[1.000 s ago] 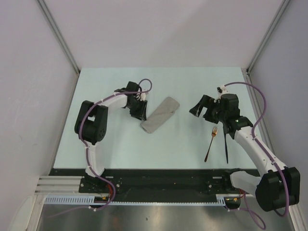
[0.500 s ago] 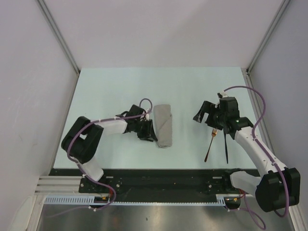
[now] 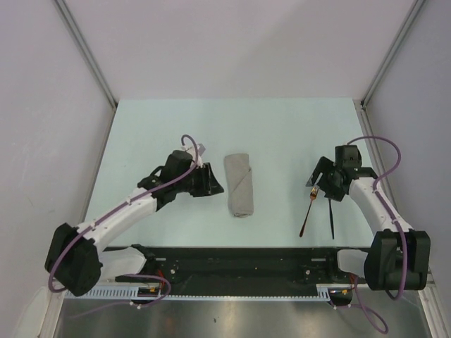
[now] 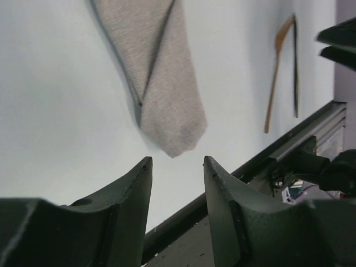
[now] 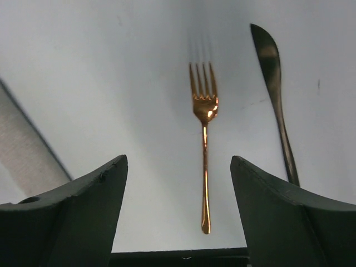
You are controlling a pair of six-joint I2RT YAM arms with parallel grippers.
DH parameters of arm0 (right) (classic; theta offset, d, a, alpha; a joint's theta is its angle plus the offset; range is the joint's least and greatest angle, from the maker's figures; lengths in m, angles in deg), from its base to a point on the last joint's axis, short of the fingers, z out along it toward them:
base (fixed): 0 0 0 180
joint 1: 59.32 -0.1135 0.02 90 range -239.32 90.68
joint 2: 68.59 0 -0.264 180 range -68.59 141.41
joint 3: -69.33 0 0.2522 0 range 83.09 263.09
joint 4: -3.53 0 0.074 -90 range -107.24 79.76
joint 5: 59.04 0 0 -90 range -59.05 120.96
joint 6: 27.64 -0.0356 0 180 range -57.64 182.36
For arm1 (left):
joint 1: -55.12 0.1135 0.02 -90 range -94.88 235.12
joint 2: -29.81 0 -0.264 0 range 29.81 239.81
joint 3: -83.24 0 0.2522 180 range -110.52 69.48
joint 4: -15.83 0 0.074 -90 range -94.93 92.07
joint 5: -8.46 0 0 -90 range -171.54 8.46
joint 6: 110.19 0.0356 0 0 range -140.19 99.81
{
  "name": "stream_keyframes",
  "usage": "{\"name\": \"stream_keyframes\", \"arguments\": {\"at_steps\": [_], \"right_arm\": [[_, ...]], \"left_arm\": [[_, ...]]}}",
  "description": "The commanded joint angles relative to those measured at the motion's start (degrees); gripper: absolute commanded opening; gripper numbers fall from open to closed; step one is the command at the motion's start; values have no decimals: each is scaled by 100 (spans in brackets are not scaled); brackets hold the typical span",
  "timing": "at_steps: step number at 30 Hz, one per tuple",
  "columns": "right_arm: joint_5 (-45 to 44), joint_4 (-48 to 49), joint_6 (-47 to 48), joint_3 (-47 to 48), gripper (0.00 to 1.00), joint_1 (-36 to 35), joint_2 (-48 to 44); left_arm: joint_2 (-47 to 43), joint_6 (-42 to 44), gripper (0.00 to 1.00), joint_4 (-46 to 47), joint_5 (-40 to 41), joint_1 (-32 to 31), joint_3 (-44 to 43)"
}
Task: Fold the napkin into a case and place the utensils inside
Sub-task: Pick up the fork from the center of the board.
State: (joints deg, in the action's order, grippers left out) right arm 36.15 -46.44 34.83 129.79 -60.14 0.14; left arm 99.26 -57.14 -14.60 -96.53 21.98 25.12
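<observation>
The napkin is folded into a narrow grey-beige case (image 3: pixel 239 184) lying nearly upright in the middle of the table; it also shows in the left wrist view (image 4: pixel 161 83). My left gripper (image 3: pixel 213 186) is open and empty just left of the case, apart from it; its jaws (image 4: pixel 177 161) point at the case's near end. The copper-orange fork (image 3: pixel 307 211) and the thin black piece (image 3: pixel 330 217) lie side by side at the right. My right gripper (image 3: pixel 319 184) is open and empty over the fork's tine end. In the right wrist view the fork (image 5: pixel 204 144) lies between the jaws (image 5: pixel 178 161), with the black piece (image 5: pixel 275 89) to its right.
The pale table (image 3: pixel 176 127) ends at a black rail (image 3: pixel 239 257) along the near edge. White walls and metal posts (image 3: pixel 84 56) close in the sides and back. A corner of the case (image 5: pixel 25 147) shows at the left of the right wrist view.
The left gripper turned the case from slanted to nearly upright, then let go and rose. The right gripper moved right and nearer, over the fork.
</observation>
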Motion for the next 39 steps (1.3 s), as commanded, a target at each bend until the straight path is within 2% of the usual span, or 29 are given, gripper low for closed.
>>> {"name": "stream_keyframes", "arguments": {"at_steps": [1, 5, 8, 9, 14, 17, 20, 30, 39], "right_arm": [[-510, -246, -94, -134, 76, -67, 360], [-967, -177, -349, -319, 72, -567, 519], [-1099, -1, -560, -521, 67, -744, 571], [-1117, 52, -595, -547, 63, -779, 598], [-906, 166, -701, -671, 63, -955, 563], [-1116, 70, -684, -478, 63, -1218, 492], [-1152, -44, -570, -398, 63, -1114, 510], [-801, 140, -227, -380, 63, -955, 528], [-686, 333, -174, -513, 63, -902, 589]], "left_arm": [[-660, 162, 47, -205, -312, 10, 68], [-1003, 153, 47, -136, -487, 10, 260], [-925, 74, 45, 233, -872, 1, 454], [-724, 56, 43, 556, -988, 1, 507], [111, -303, 25, 1533, -1463, -113, 437], [472, -506, 19, 2236, -1499, -359, 323], [973, -585, 13, 2422, -1472, -552, 138], [2141, -594, 9, 3134, -1508, -658, 331], [2468, -506, 8, 3318, -1332, -667, 813]]}}
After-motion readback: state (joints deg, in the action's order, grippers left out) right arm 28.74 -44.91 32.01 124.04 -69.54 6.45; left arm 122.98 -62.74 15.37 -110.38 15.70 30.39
